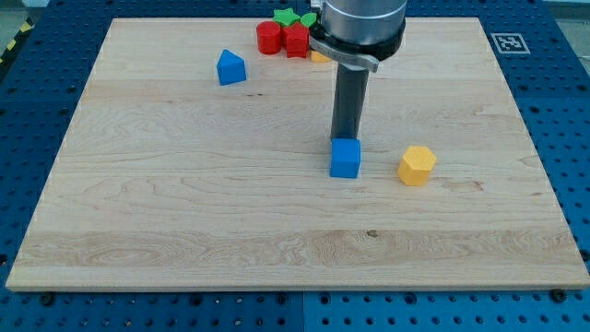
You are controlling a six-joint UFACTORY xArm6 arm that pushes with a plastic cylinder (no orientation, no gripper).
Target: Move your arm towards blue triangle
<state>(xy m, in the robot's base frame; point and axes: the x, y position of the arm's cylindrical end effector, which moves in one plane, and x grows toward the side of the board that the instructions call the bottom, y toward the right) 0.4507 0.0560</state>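
The blue triangle block [230, 67] lies near the view's top left of the wooden board [184, 212]. My rod comes down from the arm at the view's top centre, and my tip [346, 138] ends right behind a blue cube [346, 158], touching or nearly touching its top edge. The tip is well to the right of and below the blue triangle.
A yellow hexagonal block [417, 165] sits right of the blue cube. At the view's top centre, a red cylinder [268, 37], a red block [297, 39] and a green star [287, 17] cluster together; a yellow block [318, 55] peeks out beside the arm.
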